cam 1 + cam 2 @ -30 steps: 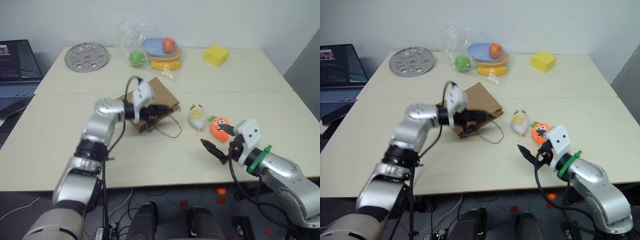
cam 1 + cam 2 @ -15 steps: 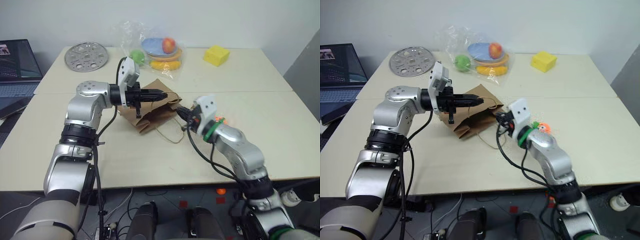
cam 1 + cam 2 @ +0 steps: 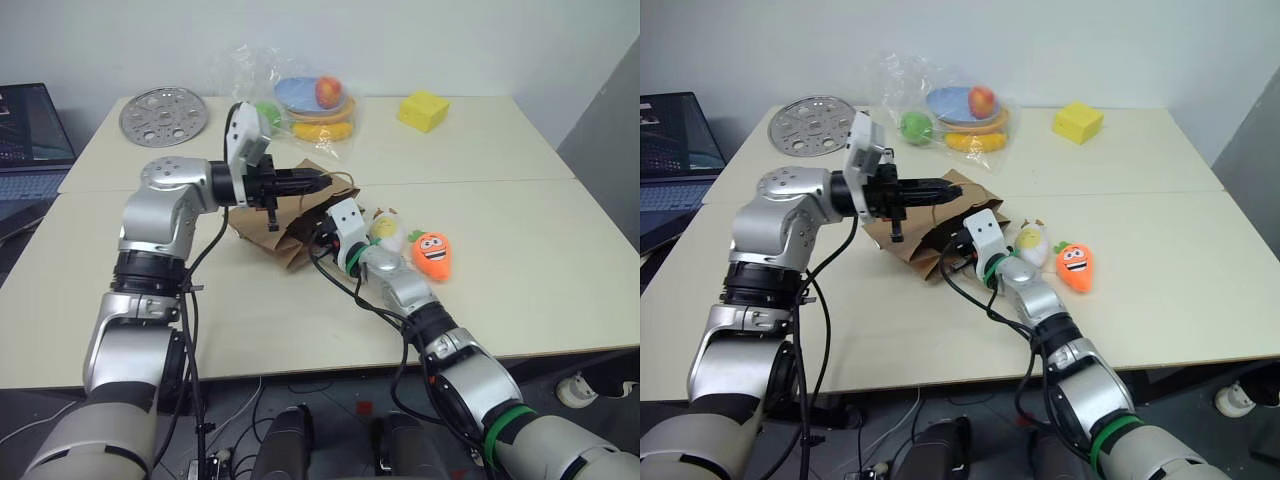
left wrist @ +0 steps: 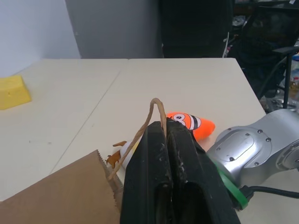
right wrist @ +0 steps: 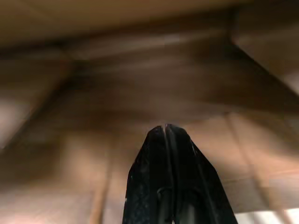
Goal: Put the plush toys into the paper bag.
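The brown paper bag (image 3: 268, 228) lies on its side mid-table, its mouth toward the toys. My left gripper (image 3: 316, 181) hovers level above it, shut on the bag's twisted paper handle (image 4: 152, 112) and holding the mouth's upper edge up. My right gripper (image 5: 165, 129) is shut with nothing in it, reaching into the bag's mouth, brown paper on every side. The cream egg-shaped plush toy (image 3: 383, 229) lies just beside the right wrist. The orange carrot plush toy (image 3: 432, 253) lies a little further right on the table.
At the table's far side are a perforated metal disc (image 3: 162, 115), wrapped fruit on a plate (image 3: 312, 102) and a yellow block (image 3: 421, 110). A laptop (image 3: 28, 128) sits off the left edge. A seam (image 3: 480, 181) runs across the table behind the bag.
My right arm swung from the table's front right, past the toys, into the bag's mouth, and its fingers closed. The left gripper kept its grip on the handle and rose slightly.
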